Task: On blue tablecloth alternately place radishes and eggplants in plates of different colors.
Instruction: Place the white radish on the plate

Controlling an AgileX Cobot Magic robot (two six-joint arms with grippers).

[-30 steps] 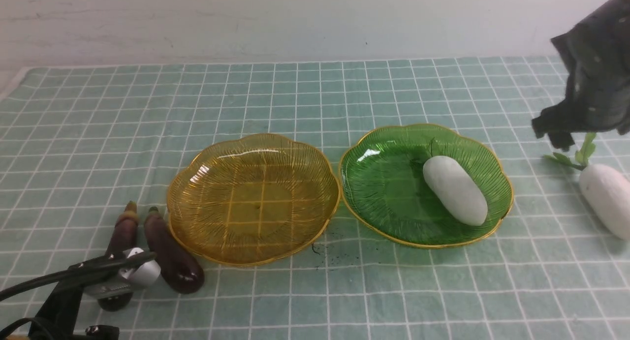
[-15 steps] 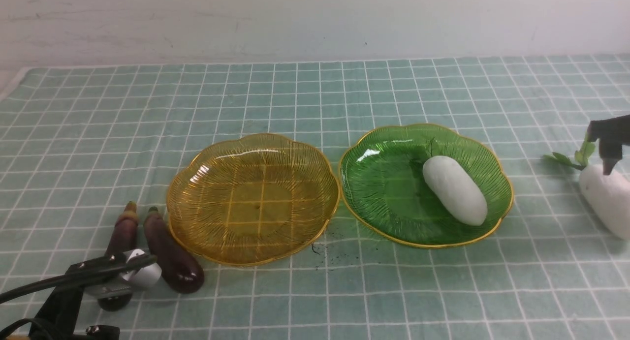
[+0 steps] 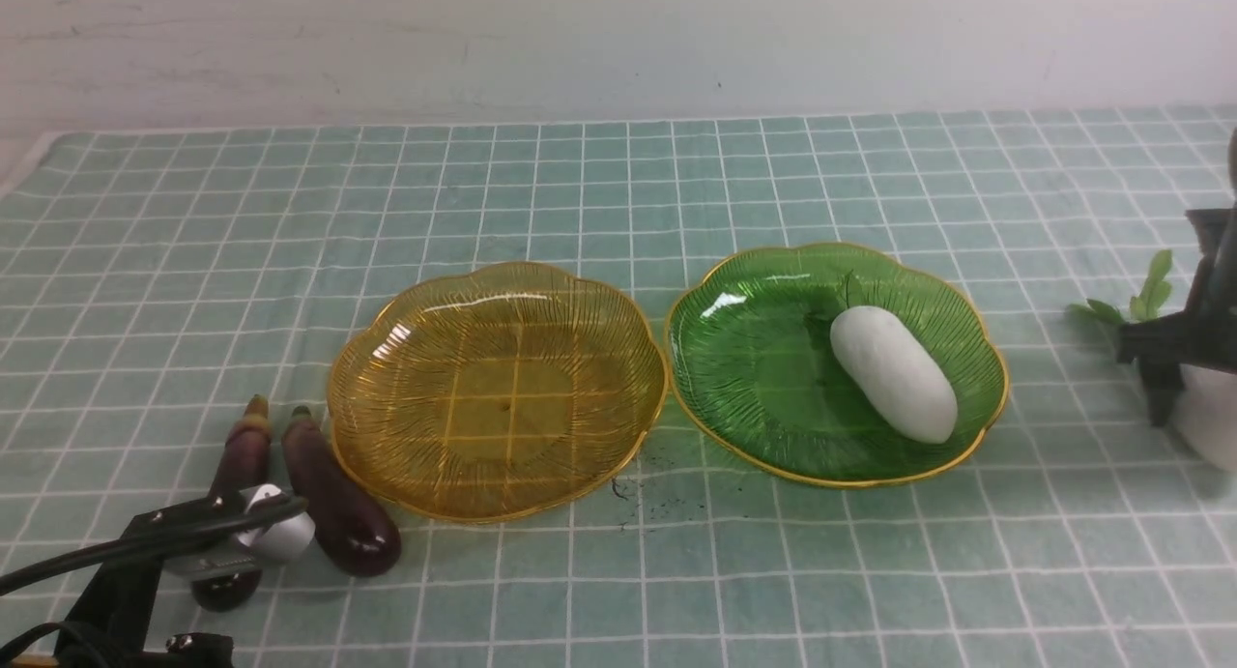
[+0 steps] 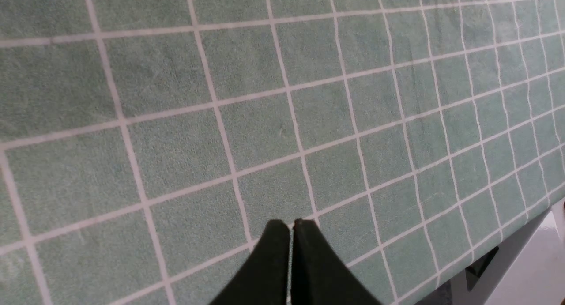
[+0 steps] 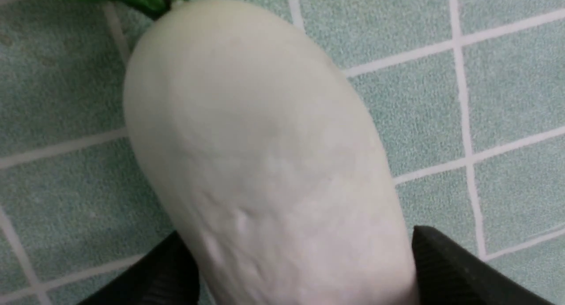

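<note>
On the blue tablecloth (image 3: 618, 185) stand an empty amber plate (image 3: 498, 397) and a green plate (image 3: 763, 359). One white radish (image 3: 894, 373) lies in the green plate. The other radish (image 3: 1213, 421) lies on the cloth at the right edge, its leaves (image 3: 1145, 296) pointing away. My right gripper (image 5: 298, 234) is open and low over that radish (image 5: 247, 133), one finger on each side. Two purple eggplants (image 3: 242, 460) (image 3: 338, 508) lie left of the amber plate. My left gripper (image 4: 289, 223) is shut and empty over bare cloth.
My left arm with its cable (image 3: 145, 552) sits at the front left corner, just in front of the eggplants. Dark specks (image 3: 643, 489) mark the cloth between the plates. The table's edge (image 4: 521, 216) shows in the left wrist view. A pale wall (image 3: 618, 40) stands behind.
My right gripper has come down from above the right edge to the radish on the cloth, and its fingers now flank it. The left arm, plates and eggplants have not moved.
</note>
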